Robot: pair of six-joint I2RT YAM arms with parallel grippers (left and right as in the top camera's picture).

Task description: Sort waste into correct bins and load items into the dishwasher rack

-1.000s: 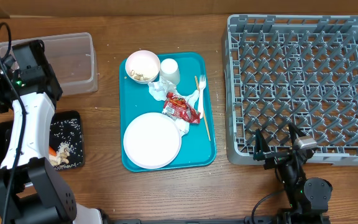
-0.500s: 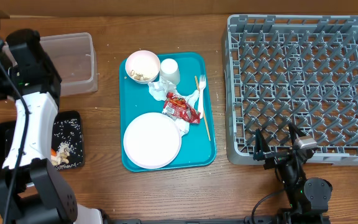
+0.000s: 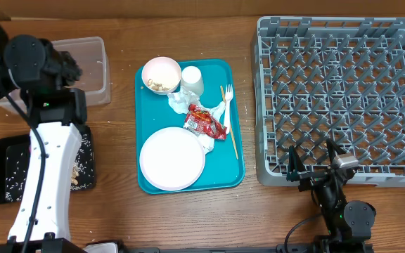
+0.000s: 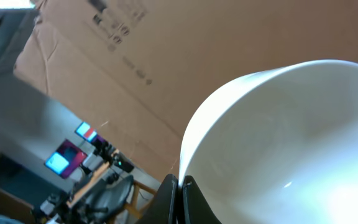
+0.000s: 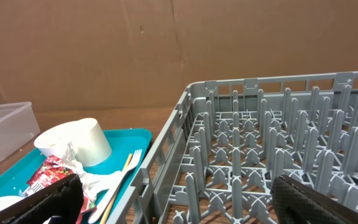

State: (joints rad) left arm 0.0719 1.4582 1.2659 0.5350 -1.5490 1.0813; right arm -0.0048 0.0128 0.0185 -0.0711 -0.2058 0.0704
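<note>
My left gripper point(image 4: 180, 184) is shut on the rim of a small white bowl point(image 4: 284, 137), held up facing the cardboard wall; in the overhead view its tip runs off the left edge. On the teal tray point(image 3: 236, 151) lie a second bowl point(image 3: 161, 74) with scraps, a cup point(image 3: 192, 79), napkins point(image 3: 183, 100), a red wrapper point(image 3: 206, 121), a fork point(image 3: 227, 104), a wooden stick point(image 3: 230, 130) and the plate point(image 3: 172, 158). The black tray point(image 3: 11, 169) holds rice scraps; the carrot is hidden. My right gripper point(image 3: 313, 163) is open at the grey rack's point(image 3: 343, 98) near edge.
The clear tub point(image 3: 90, 67) stands at the far left, partly behind my left arm point(image 3: 48, 147). A cardboard wall runs along the back. The right wrist view shows the cup point(image 5: 73, 146), wrapper point(image 5: 48, 174), fork point(image 5: 120, 177) and rack point(image 5: 278, 124).
My left arm has swung up and away from the black tray, carrying the bowl off the left edge of the overhead view. More of the black tray shows. The right arm has not moved.
</note>
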